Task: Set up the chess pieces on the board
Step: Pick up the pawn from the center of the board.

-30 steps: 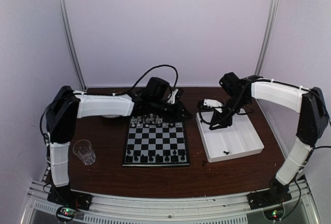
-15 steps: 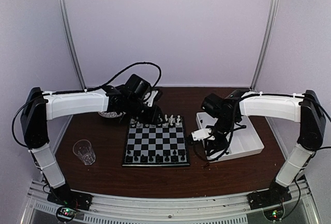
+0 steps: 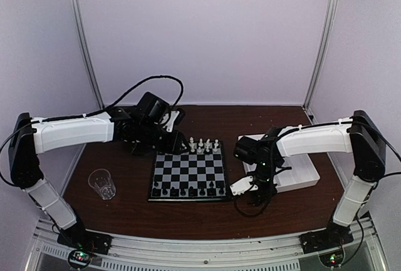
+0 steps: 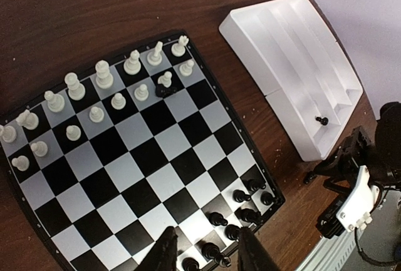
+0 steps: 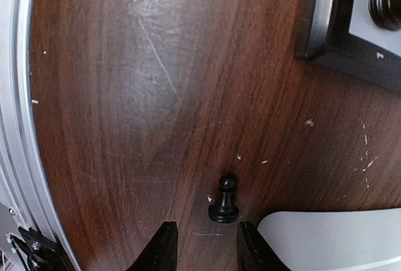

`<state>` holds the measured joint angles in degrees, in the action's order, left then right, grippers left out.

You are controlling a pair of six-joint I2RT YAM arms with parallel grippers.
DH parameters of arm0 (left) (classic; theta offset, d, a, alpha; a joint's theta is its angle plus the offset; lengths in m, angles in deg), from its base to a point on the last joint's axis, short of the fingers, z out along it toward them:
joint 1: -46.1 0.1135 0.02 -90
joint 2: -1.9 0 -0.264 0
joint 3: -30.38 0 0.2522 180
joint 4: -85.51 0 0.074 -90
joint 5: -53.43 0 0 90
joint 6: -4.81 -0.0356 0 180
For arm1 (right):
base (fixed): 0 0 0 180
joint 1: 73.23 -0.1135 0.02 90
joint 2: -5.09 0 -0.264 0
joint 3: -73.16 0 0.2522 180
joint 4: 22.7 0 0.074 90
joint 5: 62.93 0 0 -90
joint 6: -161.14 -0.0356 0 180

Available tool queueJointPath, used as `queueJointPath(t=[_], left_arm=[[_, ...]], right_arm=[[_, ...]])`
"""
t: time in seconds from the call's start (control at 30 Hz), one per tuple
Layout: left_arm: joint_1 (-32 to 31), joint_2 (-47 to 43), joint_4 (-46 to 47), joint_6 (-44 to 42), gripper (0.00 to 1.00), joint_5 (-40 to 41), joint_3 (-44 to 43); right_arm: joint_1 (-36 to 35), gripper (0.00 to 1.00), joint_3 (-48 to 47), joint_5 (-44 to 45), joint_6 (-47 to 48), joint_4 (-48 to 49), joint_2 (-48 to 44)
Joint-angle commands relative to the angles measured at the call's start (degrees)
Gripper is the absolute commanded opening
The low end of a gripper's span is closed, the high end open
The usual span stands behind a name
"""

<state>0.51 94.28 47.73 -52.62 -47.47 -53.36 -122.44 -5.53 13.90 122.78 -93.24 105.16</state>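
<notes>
The board [image 3: 188, 172] lies mid-table [image 3: 263, 121], with the tray [image 3: 301, 171] to its right and a glass [image 3: 102, 183] to its left. Pieces [image 3: 203, 145] stand along its far and near edges. A pawn [image 4: 322, 120] lies in the tray. A loose pawn [image 5: 224, 200] lies on the table between board and tray, just beside the tray's corner.

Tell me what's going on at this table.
The chessboard is being set up. White pieces line the far rows; black pieces are partly placed on the near side. The right end effector, open, hovers by a black pawn lying on the table. The left end effector hangs open and empty near the chessboard.
</notes>
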Motion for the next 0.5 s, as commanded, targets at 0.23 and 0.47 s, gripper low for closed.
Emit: queueJointPath(t=[0.23,0.47], left_arm=[[0.8,-2.5,1.9,-1.1,0.34,2.0,1.3],[0.8,-2.9,2.6,-0.4,0.34,2.0,2.5]], right_arm=[[-1.2,0.34,2.4,5.3,-7.0,5.9,1.8],[-1.5,0.35,2.3,3.8,-7.9,5.4,2.9]])
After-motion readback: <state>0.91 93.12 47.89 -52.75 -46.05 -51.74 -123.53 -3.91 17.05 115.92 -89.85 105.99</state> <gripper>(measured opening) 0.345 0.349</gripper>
